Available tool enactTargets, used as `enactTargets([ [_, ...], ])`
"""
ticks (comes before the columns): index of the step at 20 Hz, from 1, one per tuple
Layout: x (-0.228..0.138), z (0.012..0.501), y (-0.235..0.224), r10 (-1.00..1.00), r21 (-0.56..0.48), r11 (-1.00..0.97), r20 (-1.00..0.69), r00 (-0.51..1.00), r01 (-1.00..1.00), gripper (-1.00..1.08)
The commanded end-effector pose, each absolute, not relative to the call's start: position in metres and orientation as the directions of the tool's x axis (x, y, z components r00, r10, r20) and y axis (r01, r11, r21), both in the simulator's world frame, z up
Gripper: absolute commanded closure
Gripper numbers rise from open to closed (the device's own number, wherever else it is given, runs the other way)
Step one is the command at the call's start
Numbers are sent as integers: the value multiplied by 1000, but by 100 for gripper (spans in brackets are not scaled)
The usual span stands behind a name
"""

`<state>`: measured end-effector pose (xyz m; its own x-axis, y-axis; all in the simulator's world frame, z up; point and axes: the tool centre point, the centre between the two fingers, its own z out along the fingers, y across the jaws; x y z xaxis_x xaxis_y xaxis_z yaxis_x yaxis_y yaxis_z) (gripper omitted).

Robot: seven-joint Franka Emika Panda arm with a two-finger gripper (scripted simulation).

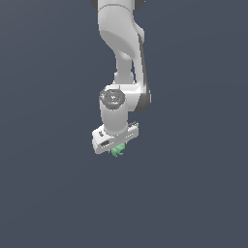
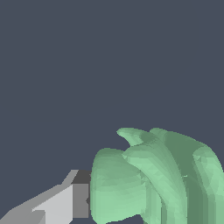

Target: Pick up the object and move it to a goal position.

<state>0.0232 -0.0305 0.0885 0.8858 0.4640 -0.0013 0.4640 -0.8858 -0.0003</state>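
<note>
The object (image 1: 117,150) is a small mint-green lumpy shape with stubby lobes. In the exterior view it pokes out just under the white hand of the arm, near the middle of the picture. My gripper (image 1: 116,148) is shut on it; the fingers are mostly hidden behind the hand and the object. In the wrist view the object (image 2: 153,179) fills much of the frame, and one grey-and-white finger (image 2: 76,199) presses against its side. The other finger is hidden behind the object.
The white arm (image 1: 121,58) comes down from the top of the exterior view. Everything around it is a plain dark blue-grey ground (image 1: 193,193) with no other objects or marker in view.
</note>
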Motion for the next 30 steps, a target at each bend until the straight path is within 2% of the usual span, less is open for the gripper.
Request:
enactTargets([
  [1, 16, 106, -23, 464, 0, -886, 0, 886, 464, 108],
  [30, -94, 369, 93, 465, 1, -885, -1, 885, 465, 108],
])
